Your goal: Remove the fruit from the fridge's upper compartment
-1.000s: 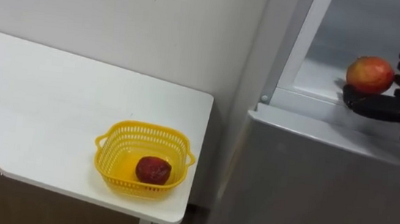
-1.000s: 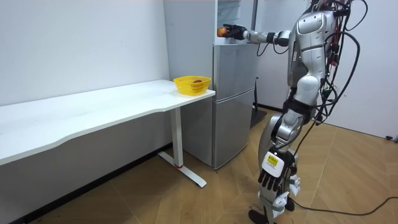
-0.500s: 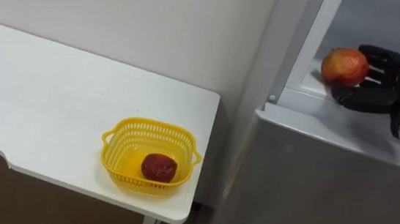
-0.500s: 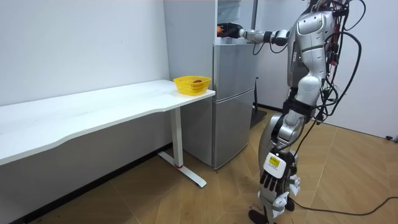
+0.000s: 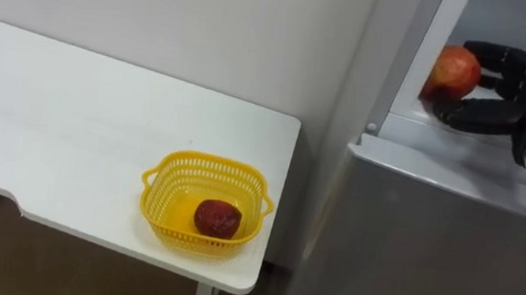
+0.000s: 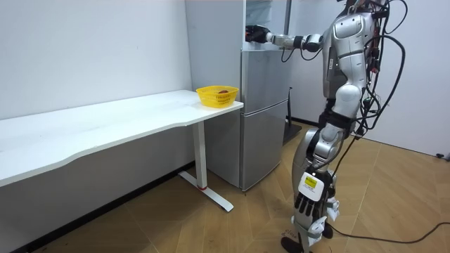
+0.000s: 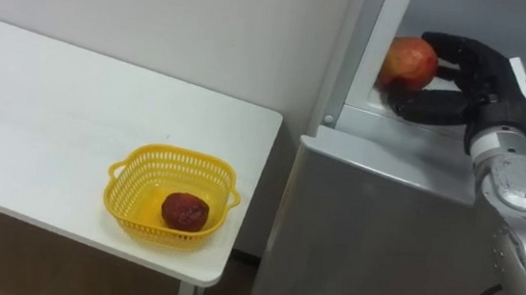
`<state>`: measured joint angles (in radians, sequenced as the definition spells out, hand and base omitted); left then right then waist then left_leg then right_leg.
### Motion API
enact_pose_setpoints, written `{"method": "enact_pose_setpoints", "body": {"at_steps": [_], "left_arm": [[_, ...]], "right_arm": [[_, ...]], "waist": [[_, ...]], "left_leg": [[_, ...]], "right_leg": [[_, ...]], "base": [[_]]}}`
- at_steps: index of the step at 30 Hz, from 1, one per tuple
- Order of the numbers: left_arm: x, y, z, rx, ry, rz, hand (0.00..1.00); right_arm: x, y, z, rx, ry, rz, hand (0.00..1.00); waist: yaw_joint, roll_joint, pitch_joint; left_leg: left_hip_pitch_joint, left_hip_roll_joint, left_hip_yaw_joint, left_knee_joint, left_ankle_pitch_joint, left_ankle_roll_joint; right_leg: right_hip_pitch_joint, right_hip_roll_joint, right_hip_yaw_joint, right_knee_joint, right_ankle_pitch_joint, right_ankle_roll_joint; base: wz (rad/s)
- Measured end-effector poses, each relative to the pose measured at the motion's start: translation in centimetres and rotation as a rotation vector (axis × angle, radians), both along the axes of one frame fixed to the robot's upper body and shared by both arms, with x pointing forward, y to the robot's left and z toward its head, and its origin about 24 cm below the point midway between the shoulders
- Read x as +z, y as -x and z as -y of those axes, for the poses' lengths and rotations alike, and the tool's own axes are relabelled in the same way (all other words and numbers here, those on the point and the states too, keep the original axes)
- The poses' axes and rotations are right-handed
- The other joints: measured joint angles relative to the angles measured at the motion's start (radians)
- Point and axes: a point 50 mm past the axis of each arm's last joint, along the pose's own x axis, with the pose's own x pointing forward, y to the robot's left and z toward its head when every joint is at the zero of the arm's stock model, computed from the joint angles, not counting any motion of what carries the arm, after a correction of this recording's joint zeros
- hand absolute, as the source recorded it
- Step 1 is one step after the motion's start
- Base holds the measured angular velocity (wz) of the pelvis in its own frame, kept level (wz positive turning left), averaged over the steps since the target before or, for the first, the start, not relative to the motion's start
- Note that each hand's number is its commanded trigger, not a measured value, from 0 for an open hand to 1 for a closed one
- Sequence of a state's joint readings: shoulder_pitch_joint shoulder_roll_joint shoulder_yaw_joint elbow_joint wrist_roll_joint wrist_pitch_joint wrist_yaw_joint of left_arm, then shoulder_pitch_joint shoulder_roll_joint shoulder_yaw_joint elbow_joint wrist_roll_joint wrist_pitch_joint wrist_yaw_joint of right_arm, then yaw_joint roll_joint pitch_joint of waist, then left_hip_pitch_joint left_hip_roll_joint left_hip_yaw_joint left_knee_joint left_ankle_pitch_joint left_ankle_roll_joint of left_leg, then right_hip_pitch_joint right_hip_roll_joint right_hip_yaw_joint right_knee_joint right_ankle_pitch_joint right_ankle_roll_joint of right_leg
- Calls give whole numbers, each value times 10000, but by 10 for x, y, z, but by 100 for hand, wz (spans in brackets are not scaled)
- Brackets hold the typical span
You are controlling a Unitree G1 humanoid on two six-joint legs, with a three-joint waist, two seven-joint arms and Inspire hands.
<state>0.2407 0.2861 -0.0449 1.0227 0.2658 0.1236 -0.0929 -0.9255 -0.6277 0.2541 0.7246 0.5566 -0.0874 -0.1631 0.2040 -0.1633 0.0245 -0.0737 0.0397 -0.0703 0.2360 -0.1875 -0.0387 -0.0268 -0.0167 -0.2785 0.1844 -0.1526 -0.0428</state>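
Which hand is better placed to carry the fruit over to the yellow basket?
Right. The right hand is curled round the fruit at the upper compartment of the fridge; the left hand hangs low beside the robot's leg, holding nothing.

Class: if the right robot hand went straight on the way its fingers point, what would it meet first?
Probably the fridge frame, just past the apple the right robot hand holds; depth unclear.
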Motion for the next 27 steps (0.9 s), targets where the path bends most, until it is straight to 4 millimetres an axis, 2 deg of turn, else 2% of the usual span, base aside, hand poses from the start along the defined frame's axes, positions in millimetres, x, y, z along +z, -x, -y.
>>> {"method": "enact_pose_setpoints", "body": {"at_steps": [1,7,12,14,16,21,27], "left_arm": [[0,0,0,0,5,7,0],[0,-2,0,4,7,63,0],[-1,-1,2,36,26,43,0],[-1,2,3,95,49,-13,0],[-1,4,3,229,56,2,0],[-1,6,4,241,118,85,0],[-1,7,7,342,153,424,0]], "right_arm": [[0,0,0,63,-28,10,100],[1,0,-1,166,-44,39,100],[5,1,-4,390,-285,175,100],[4,1,-4,692,-568,125,100],[3,0,-5,902,-694,35,100],[0,5,-12,1313,-729,128,100],[0,25,-22,1792,-563,942,100]], "waist": [[-15,22,15],[-47,27,-21],[-109,217,-54],[-144,329,-110],[-163,369,-125],[-415,362,-136],[-798,445,-149]], "left_leg": [[-4,0,0,1,0,0],[-24,-1,1,3,-2,1],[35,0,4,-2,-5,3],[204,6,17,-105,-3,4],[336,10,27,-164,-1,4],[404,9,46,-144,-1,4],[495,12,119,-121,-1,6]], "right_leg": [[-4,11,1,1,-2,0],[2,14,-8,11,-2,-1],[54,8,-8,9,0,0],[163,-2,3,-2,-1,0],[249,-6,7,-4,-8,2],[318,-3,10,5,-15,5],[400,-6,28,10,-14,7]], "base": [[0],[0],[0],[0],[0],[-1],[-2]]}}
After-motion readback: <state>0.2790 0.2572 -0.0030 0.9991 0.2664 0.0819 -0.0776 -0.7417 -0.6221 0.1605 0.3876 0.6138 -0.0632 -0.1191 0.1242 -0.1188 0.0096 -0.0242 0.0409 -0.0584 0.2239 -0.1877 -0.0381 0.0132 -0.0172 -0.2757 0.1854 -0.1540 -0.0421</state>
